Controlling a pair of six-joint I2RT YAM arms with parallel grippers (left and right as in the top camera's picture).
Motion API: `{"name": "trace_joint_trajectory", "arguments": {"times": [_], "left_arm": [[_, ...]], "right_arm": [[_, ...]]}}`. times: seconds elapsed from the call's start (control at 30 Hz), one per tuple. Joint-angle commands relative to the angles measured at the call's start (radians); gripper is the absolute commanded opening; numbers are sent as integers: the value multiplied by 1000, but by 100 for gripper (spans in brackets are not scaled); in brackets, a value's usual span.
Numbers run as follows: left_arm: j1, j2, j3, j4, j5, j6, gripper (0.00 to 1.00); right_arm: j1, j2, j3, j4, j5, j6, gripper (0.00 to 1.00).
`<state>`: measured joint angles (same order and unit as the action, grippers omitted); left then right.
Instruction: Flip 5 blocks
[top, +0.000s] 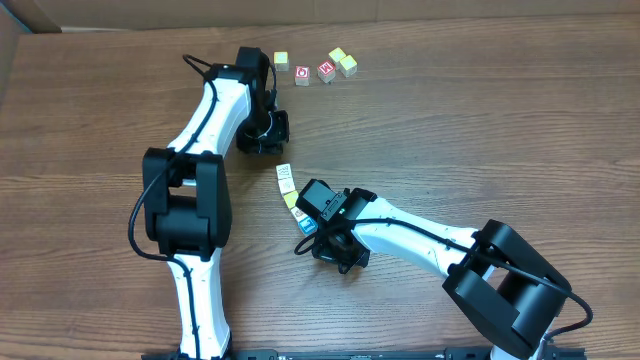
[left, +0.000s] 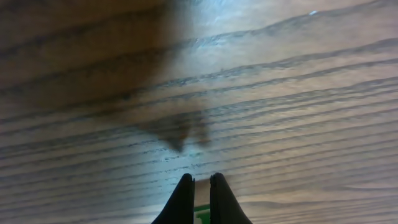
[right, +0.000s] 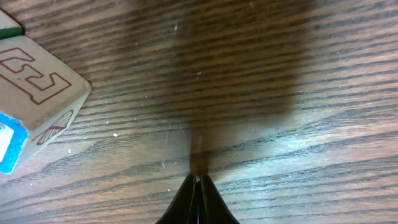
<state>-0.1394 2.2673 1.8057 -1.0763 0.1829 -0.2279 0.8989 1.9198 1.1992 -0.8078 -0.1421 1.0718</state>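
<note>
On the desk (top: 500, 130), the left pincer (left: 201, 179) is sitting nearly together, a green sliver (left: 201, 214) in its slit too cut off to identify; the right pincer (right: 198, 178) is pressing tight together, empty. Beside it the blocks (top: 285, 177) are lining up diagonally, the nearest partly hidden
</note>
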Motion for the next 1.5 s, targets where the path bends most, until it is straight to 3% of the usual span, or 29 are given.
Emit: {"name": "trace_joint_trajectory", "arguments": {"times": [0.0, 0.53, 1.47], "left_arm": [[-4, 35, 9, -9, -5, 27, 4], [-8, 37, 9, -48, 32, 94, 4], [-8, 37, 9, -43, 32, 93, 4]], "right_arm": [[-1, -1, -4, 8, -1, -5, 4], [16, 5, -4, 129, 54, -6, 4], [48, 24, -4, 224, 98, 6, 4]]}}
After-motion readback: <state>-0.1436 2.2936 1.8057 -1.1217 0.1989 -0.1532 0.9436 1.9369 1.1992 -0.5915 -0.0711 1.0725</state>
